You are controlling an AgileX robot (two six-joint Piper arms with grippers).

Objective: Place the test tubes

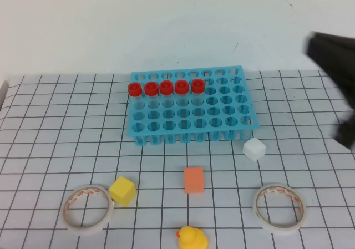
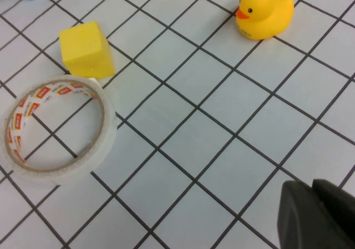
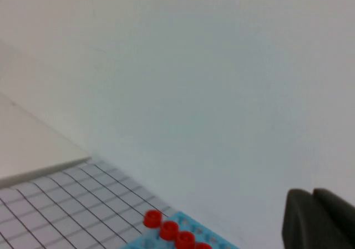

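Five red-capped test tubes (image 1: 166, 88) stand upright side by side in one row of the blue rack (image 1: 191, 118), toward its far left, on the far middle of the gridded bench (image 1: 50, 127). A white cube (image 1: 254, 148) lies just off the rack's near right corner. The right end effector (image 3: 312, 216), pressed together, hangs raised at the bench's right; the left end effector (image 2: 312, 207), also pressed together, hovers near a tape roll (image 2: 55, 132), a yellow cube (image 2: 86, 49) and a duck (image 2: 265, 10).

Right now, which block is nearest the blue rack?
The white block, by the rack's front right corner; orange block and yellow block sit farther off. Left pincer shut, low; right pincer shut, high.
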